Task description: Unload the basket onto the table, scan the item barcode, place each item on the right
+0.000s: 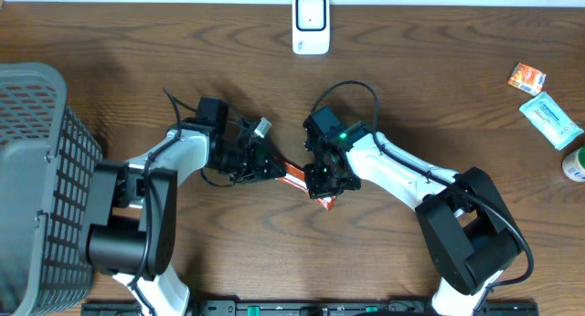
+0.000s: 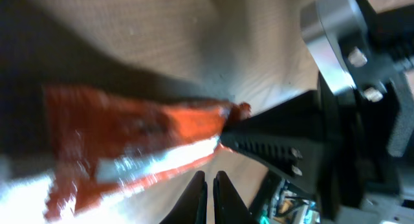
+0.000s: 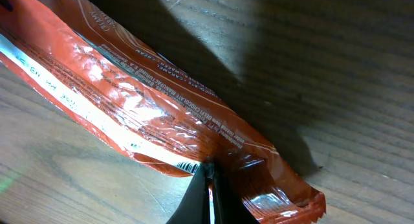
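The item is a long orange foil wrapper [image 1: 292, 177] lying low over the wooden table between my two arms. My right gripper [image 1: 320, 184] is shut on its edge. In the right wrist view the fingertips [image 3: 209, 175] pinch the wrapper [image 3: 149, 101] right beside a small barcode [image 3: 187, 166]. My left gripper [image 1: 274, 170] sits at the wrapper's other end. The left wrist view is blurred: the wrapper [image 2: 129, 140] lies above my shut fingers [image 2: 210, 180], with bare table between. A white scanner [image 1: 311, 24] stands at the table's far edge.
A grey mesh basket [image 1: 37, 170] fills the left side. At the far right lie a small orange packet [image 1: 527, 78], a teal packet [image 1: 550, 118] and a round container [image 1: 576, 163] at the edge.
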`<state>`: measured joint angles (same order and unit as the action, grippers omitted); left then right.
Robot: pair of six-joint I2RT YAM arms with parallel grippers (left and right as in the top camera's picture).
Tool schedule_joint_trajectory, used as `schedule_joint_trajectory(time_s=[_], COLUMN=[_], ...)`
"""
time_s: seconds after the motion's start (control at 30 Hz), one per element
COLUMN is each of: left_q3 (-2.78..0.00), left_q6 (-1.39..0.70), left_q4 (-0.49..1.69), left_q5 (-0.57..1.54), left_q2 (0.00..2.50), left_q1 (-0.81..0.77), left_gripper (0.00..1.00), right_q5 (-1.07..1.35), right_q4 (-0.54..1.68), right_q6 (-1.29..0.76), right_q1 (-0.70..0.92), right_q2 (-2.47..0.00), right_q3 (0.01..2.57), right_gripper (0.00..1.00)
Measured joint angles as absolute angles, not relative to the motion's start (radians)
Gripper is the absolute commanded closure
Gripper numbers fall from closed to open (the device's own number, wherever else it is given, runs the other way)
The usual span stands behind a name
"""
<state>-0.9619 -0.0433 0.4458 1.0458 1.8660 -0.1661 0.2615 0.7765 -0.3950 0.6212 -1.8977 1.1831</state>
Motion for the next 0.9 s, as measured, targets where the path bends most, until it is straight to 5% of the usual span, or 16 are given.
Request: schedule_joint_trajectory(time_s=[0.9], left_q3=[-0.971], left_q6=[-0.040], left_q4=[0.202], left_q5=[1.288], left_q2=[2.122], left_q1=[-0.158], left_gripper=[0.93], right_q5=[0.361], right_q4=[0.706], right_q6=[-0.394], right_q1=[0.621], right_q2=[-1.800], right_q3=[1.222], right_gripper=[0.99])
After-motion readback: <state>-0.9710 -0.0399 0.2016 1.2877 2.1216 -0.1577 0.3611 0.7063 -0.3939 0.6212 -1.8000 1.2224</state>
